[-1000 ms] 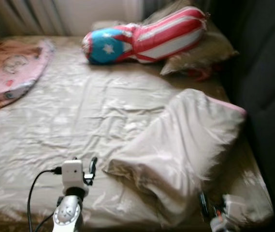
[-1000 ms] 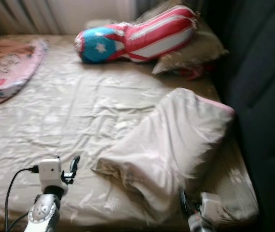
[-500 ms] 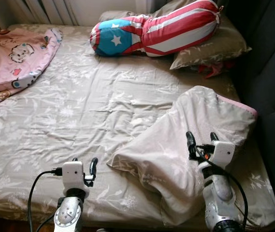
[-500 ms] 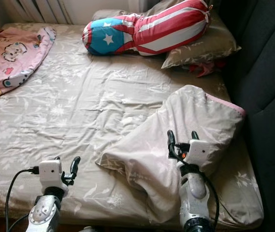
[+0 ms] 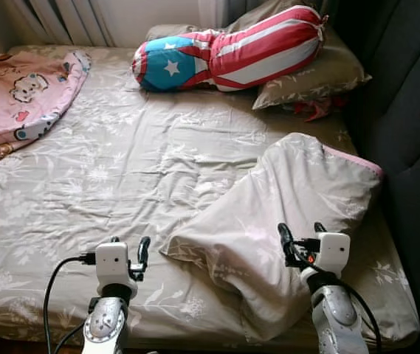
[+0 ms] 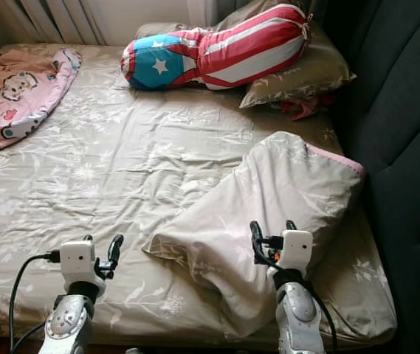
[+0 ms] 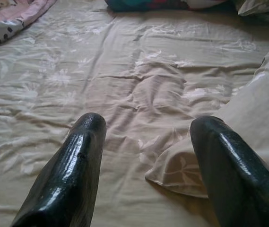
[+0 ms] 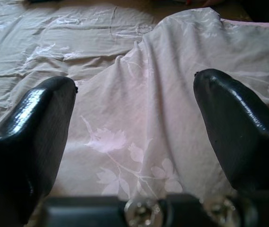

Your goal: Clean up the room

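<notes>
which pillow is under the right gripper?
The beige floral pillow at the bed's near right, with the open right gripper above it. The striped star bolster and the pillow under it lie at the far end.

Beige floral bed sheet (image 5: 121, 162): soft matt cloth, creased. Pillow on it: same cloth, faint sheen, pink trim at edge. Beyond pillow, striped bolster (image 5: 224, 55): smooth, slightly shiny fabric. Pink blanket (image 5: 18, 96) at sheet's far corner: printed fleecy cloth. Left gripper (image 7: 146, 161) and right gripper (image 8: 134, 127) fingers: glossy black plastic. Arms: silver metal.
</notes>
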